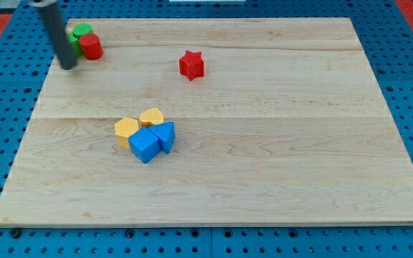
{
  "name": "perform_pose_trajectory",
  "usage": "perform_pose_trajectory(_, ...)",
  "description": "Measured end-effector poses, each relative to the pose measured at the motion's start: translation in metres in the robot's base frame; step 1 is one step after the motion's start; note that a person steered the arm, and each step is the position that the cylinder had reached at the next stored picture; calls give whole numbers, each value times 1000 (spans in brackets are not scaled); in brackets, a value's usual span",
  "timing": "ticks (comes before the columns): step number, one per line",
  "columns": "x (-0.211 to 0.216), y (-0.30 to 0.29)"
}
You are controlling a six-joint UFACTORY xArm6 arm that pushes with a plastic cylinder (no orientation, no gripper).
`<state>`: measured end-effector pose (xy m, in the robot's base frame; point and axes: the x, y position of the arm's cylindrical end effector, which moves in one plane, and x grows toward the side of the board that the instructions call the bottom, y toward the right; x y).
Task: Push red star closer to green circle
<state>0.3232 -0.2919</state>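
**Figure: Rod tip parked beside the green circle, red star not yet engaged**

Take the green circle (82, 30) as your landmark; it sits at the upper-left corner of the wooden tabletop (278, 158). Touching it on the view's right and slightly below is a red block (90, 46), roughly cylindrical, which partly hides the circle. Your rod ends at my tip (68, 66), just below and a little to the view's left of the green circle, close beside the red block but, as far as can be told, not pressing on it. This arm carries no jaws, so there is nothing to open, close or grip; only the tip acts.

The red star (191, 64) lies well to the view's right of the green circle and a little lower, alone on bare wood. Farther below the circle, toward the tabletop's middle, a cluster of four touching blocks rests: two yellow blocks (139, 125) above a blue cube (144, 145) and a blue wedge-like block (165, 135).

Judged from this layout, the task is at its approach step: the tip stands on the wrong side of the star. Your next move calls for carrying the tip round to the star's far, right-hand side, then pushing leftward and slightly upward toward the circle, stopping before the red block is disturbed.
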Motion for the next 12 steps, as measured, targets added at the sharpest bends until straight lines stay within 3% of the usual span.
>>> perform_pose_trajectory(1, -15, -2)
perform_pose_trajectory(2, -46, 37)
perform_pose_trajectory(3, -35, 45)
perform_pose_trajectory(4, 15, 43)
perform_pose_trajectory(6, 16, 193)
perform_pose_trajectory(7, -32, 220)
perform_pose_trajectory(8, -55, 288)
perform_pose_trajectory(9, 16, 299)
perform_pose_trajectory(10, 22, 232)
perform_pose_trajectory(11, -30, 173)
perform_pose_trajectory(12, -43, 173)
